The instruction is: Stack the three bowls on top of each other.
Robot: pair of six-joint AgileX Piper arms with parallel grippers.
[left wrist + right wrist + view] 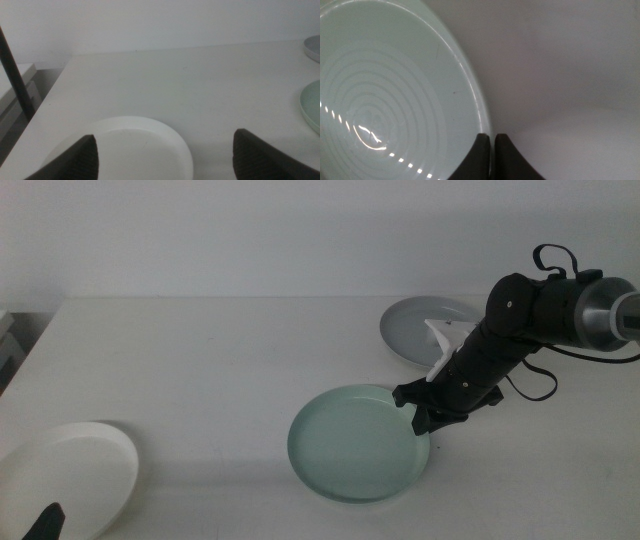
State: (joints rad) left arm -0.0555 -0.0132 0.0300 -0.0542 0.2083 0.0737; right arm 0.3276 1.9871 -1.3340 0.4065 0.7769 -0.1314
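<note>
Grey bowl (412, 325), mint-green bowl (350, 445), white bowl (75, 470), black pincer (425, 408).

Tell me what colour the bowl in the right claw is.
Pale mint green bowl, held at its rim by the right claw; clearest in the middle view.

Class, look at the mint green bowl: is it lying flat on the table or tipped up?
Flat. The right gripper is shut on the mint green bowl at its rim, and the bowl is lying flat on the table.

- Middle view: high, looking forward and down over table (220, 360).
- Left wrist: low, just in front of white bowl (135, 145).
- Right wrist: very close on mint bowl (385, 85), shared with middle.
</note>
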